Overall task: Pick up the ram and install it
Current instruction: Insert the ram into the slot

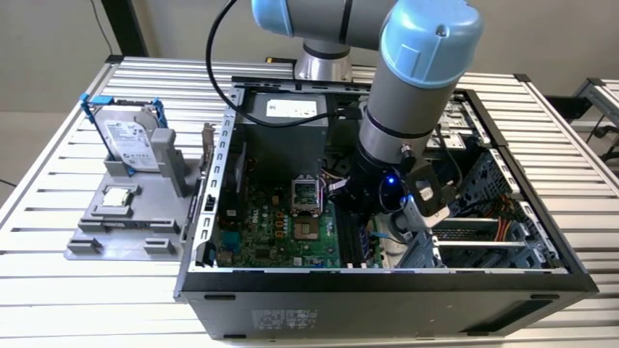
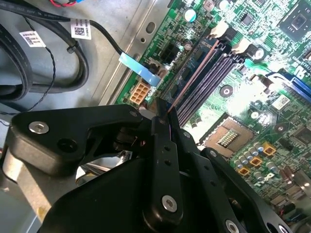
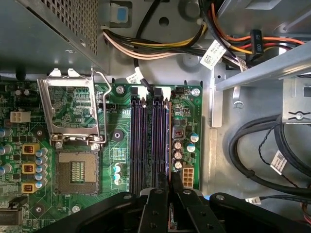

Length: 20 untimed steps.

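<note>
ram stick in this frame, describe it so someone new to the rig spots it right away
Inside the open computer case, find the bank of dark parallel memory slots on the green motherboard. The ram is the thin stick seen edge-on along the slot nearest the board's edge, its middle pinched in the gripper. The other slots are bare.

A slatted metal tabletop [image 1: 58, 174] carried an open computer case [image 1: 387, 290] and, just beside it, a grey fixture stand [image 1: 121, 232].
</note>
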Each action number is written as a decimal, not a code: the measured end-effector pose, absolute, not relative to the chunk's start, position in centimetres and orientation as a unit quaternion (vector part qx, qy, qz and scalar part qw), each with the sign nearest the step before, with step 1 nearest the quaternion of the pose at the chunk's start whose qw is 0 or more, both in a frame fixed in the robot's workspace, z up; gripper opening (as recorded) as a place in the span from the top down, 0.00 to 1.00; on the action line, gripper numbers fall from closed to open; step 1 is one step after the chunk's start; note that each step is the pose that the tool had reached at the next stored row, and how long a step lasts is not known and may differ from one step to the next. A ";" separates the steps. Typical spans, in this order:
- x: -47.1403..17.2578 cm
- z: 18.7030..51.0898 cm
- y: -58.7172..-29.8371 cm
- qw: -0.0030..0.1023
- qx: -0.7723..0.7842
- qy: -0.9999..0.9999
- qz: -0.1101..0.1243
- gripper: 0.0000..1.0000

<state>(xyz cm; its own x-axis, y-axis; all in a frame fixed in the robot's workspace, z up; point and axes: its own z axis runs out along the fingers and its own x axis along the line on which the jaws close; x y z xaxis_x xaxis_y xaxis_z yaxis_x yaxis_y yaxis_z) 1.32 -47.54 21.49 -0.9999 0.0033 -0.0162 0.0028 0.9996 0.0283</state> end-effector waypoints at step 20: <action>1.3 21.6 -47.5 0.008 0.001 1.000 0.014 1.00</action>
<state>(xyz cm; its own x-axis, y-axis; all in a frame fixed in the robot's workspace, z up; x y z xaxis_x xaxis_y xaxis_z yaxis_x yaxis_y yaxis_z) 1.31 -47.54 21.62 -0.9999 0.0018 -0.0155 0.0014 0.9996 0.0284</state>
